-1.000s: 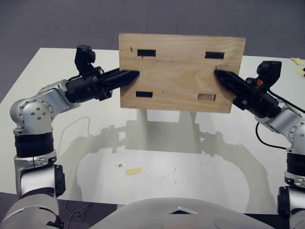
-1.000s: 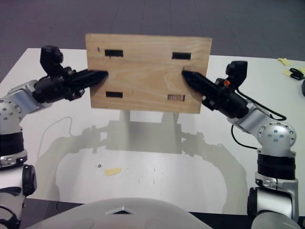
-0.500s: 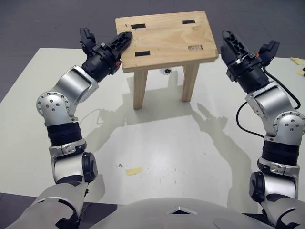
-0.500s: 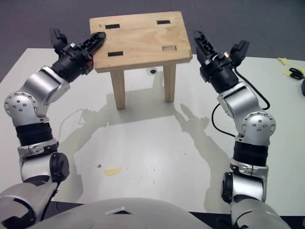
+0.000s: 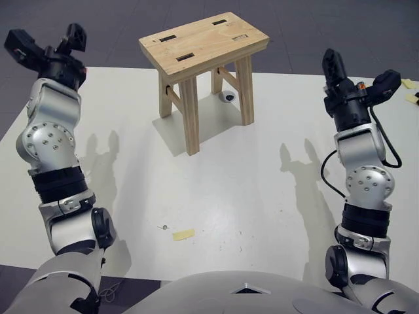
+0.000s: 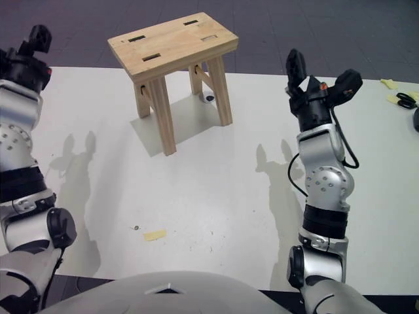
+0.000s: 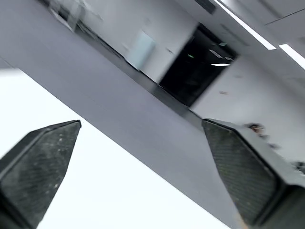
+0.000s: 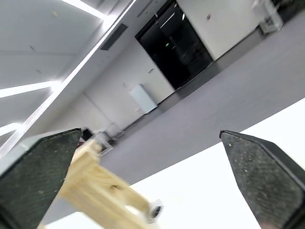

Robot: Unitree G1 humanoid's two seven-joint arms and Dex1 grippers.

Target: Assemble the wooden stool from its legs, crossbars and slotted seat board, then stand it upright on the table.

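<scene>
We note the left claw (image 5: 47,44) held high at the table's left side, jaws wide, holding nothing. The right claw (image 5: 359,73) is likewise wide and empty, up over the right side. Both are well apart from the stool (image 5: 203,40), which stands upright at the far middle of the table (image 5: 262,190). We judge the task at its end; the next move calls only for keeping the arms clear of the stool. The far legs (image 5: 190,124) and crossbars (image 5: 227,74) are partly hidden behind the near ones, and the joints underneath we cannot check. A small round thing (image 5: 227,97) lies under the stool; what it is, unclear.
</scene>
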